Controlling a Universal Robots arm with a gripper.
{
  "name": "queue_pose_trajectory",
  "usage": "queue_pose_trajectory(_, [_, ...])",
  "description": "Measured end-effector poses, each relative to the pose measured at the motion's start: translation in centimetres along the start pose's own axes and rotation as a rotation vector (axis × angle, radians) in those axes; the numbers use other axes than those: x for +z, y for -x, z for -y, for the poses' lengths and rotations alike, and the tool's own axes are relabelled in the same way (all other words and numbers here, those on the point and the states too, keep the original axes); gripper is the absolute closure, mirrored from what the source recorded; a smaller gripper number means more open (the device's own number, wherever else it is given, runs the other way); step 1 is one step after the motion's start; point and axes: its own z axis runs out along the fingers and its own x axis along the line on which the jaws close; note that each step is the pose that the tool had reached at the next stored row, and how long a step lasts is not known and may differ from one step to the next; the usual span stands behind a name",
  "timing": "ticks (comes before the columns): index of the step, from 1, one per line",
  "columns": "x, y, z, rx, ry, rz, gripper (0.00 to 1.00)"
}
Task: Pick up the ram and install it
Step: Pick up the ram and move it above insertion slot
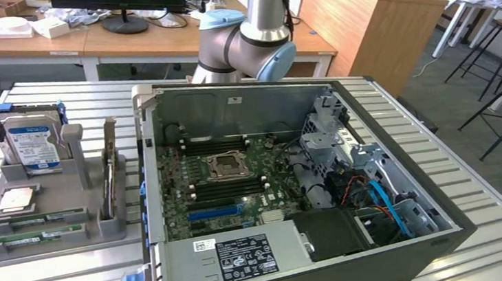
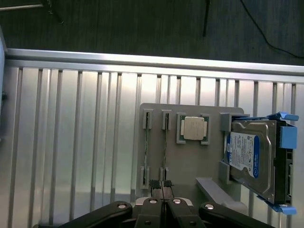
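The task is hardly begun: the thin green ram stick sits in its grey plastic holder, and the black end effector hovers over it, fully closed, holding nothing.

Free room: bare silver slatted tabletop beside the grey plastic tray.
In the way: tall silver blue-labelled hard drive standing on the tray.
Tight spot: small gap between first thin green ram stick and second ram stick.
Big wall: open black computer case just beside the tray.
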Motion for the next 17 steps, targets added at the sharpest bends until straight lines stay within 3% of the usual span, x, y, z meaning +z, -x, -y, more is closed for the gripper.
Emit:
queue_pose_trajectory(5, [0.00,0.00,0.00,0.000,0.0000,0.0000,0.89])
queue_pose_trajectory(11, [0.00,0.00,0.00,0.000,0.0000,0.0000,0.64])
queue_pose_trajectory(17, [0.09,0.00,0.01,0.000,-0.0002,0.0001,0.64])
